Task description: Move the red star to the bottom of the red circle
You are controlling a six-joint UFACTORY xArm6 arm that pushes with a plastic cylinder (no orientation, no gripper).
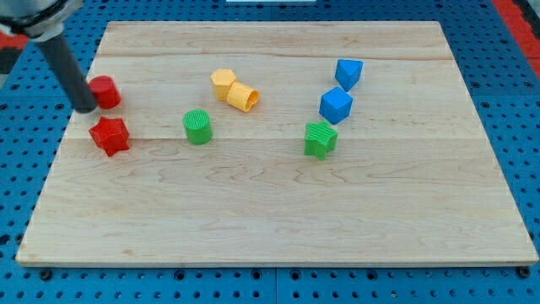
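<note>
The red circle (105, 91) lies near the board's left edge. The red star (110, 135) lies just below it, a small gap apart. My rod comes down from the view's top left. My tip (86, 107) rests on the board against the red circle's left side, above and left of the red star.
A green cylinder (197, 127) lies right of the red star. Two yellow blocks (223, 82) (243, 97) sit touching at upper centre. Two blue blocks (348, 73) (335, 105) and a green star (321, 139) stand at the right. The wooden board (278, 219) rests on a blue pegboard.
</note>
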